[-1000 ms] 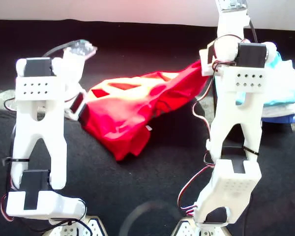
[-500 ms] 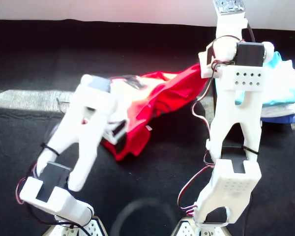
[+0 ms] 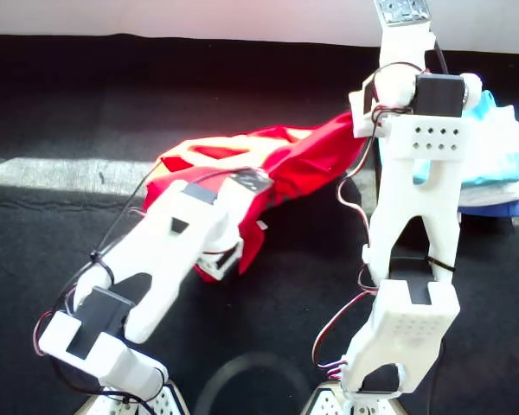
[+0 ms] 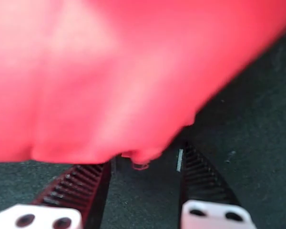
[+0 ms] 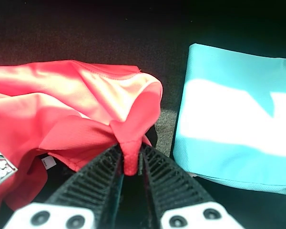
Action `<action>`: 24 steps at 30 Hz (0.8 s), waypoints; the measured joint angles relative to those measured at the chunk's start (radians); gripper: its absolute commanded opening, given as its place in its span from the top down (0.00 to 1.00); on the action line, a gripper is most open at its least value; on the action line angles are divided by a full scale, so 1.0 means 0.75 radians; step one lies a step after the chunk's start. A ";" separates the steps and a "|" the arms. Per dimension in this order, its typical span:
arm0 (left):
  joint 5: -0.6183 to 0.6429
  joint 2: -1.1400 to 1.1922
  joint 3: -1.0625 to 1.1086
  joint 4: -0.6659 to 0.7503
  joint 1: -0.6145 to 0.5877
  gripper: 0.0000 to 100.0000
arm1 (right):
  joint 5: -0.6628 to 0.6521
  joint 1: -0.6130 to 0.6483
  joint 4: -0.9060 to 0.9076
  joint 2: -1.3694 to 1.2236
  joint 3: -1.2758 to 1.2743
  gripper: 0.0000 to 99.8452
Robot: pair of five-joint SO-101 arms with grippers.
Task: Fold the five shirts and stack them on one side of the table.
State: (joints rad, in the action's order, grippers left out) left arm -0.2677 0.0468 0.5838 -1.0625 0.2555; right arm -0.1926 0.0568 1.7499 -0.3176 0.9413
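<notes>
Red shirt (image 3: 277, 164) lying crumpled on the black table (image 3: 69, 112), one end being pinched up off the cloth.

Its far right corner is rising toward the right gripper (image 5: 129, 160), whose fingers are clamping a small fold of the red fabric tight between them. The left gripper (image 4: 145, 162) is hanging low over the shirt's near edge, its fingers standing apart, with the hem hanging at their tips and dark table showing between them. Just past the right arm, a stack of folded shirts (image 3: 502, 147) is sitting at the table's right side, a turquoise one (image 5: 233, 124) lying on top, close beside the pinched red corner.
</notes>
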 measured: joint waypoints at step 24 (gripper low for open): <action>0.000 -0.004 -0.031 -0.010 -0.053 0.99 | 0.000 0.033 0.000 0.000 0.000 0.99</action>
State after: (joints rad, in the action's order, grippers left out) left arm -0.2677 0.0437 0.5608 -1.0702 0.2156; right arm -0.1926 0.0813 1.7499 -0.3176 0.9413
